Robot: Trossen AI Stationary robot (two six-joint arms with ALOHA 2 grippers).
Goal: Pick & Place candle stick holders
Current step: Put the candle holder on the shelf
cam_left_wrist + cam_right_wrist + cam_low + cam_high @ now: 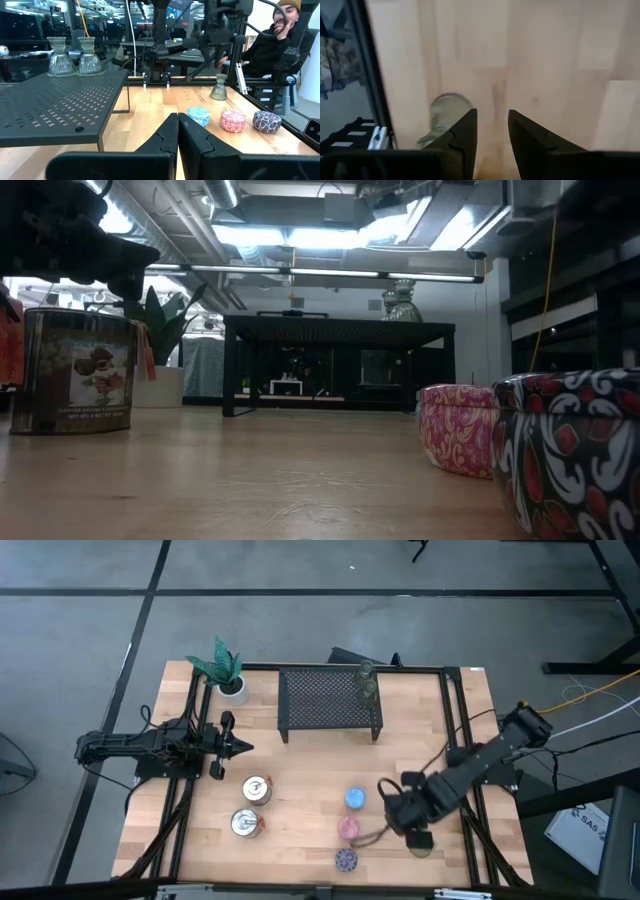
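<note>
Candle stick holders sit in two groups: two ribbed olive glass ones (366, 680) stand on the black perforated rack (330, 705) at its right end, a third glass one (421, 841) stands on the pale wood table (300, 830) near the front right, just beside the right gripper (400, 815), whose fingers stand partly apart and hold nothing. Blue (355, 799), pink (348, 829) and purple (346, 860) patterned cups line up toward the front edge; two silvery tins (251, 805) stand left of bare planks. The left gripper (240, 748) hovers at the left, fingers pressed together, empty.
</note>
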